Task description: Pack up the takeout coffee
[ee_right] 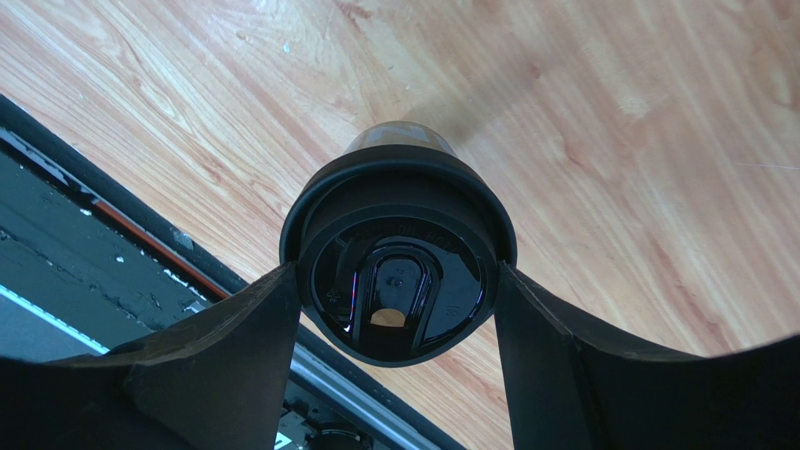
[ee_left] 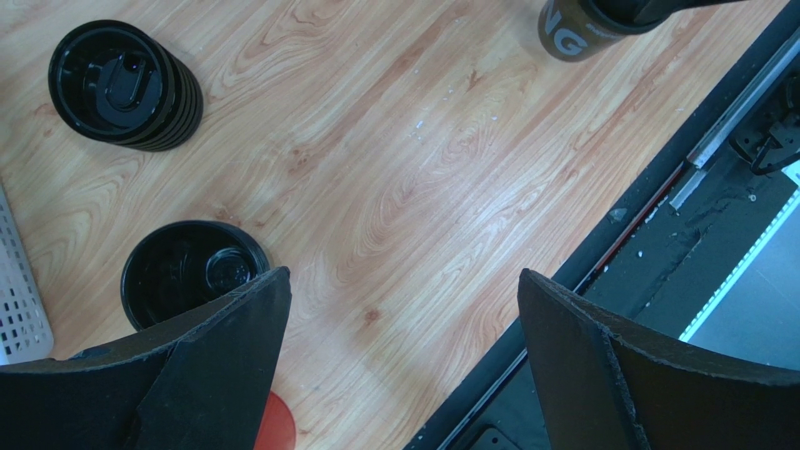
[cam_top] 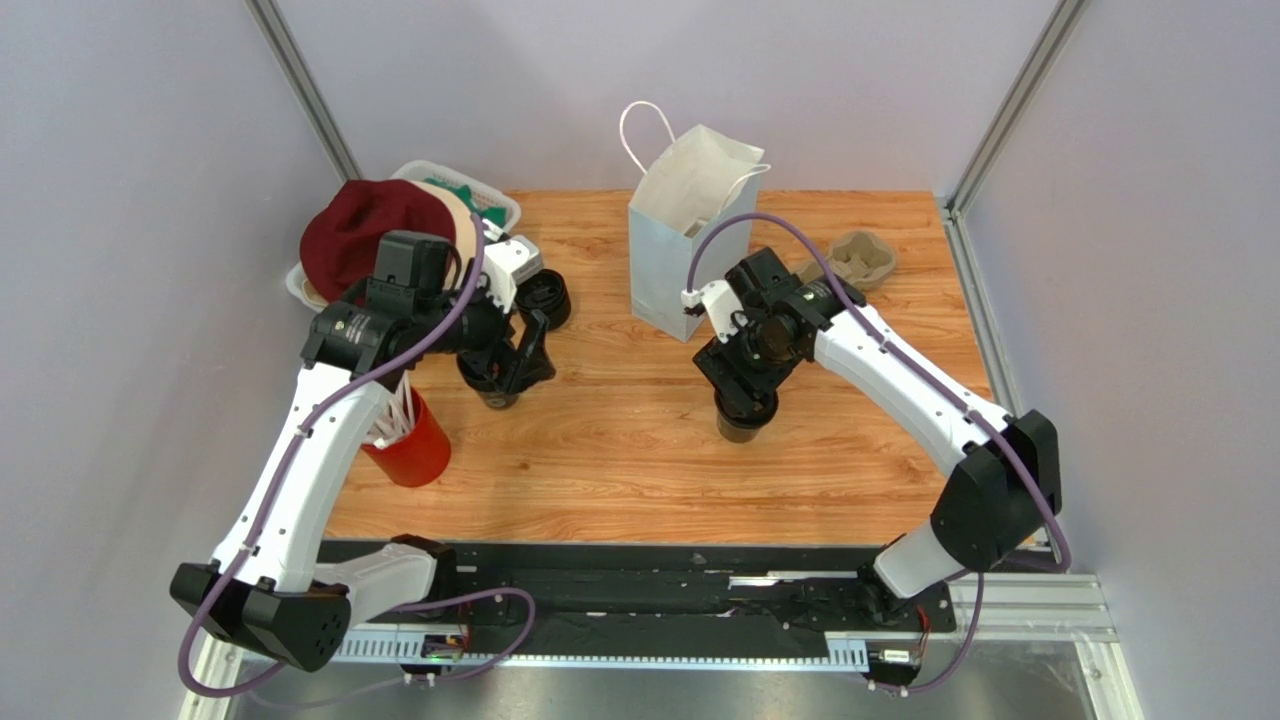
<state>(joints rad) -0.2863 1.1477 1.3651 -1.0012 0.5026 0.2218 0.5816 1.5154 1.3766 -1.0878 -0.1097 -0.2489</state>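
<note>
The takeout coffee (ee_right: 399,187) is a dark cup with a black sip lid, standing on the wooden table. It shows below my right gripper in the top view (cam_top: 741,423) and at the upper edge of the left wrist view (ee_left: 575,26). My right gripper (ee_right: 399,274) is shut on its lid, one finger on each side. The pale-blue paper bag (cam_top: 679,248) stands open just behind it. My left gripper (ee_left: 404,277) is open and empty above the table, left of centre in the top view (cam_top: 507,368).
A stack of black lids (ee_left: 125,84) and a single dark round cup or lid (ee_left: 188,272) lie by my left gripper. A red cup of white straws (cam_top: 412,443) stands front left. A white basket (cam_top: 436,173) with a dark red cap sits back left. A grey pulp tray (cam_top: 857,258) is back right.
</note>
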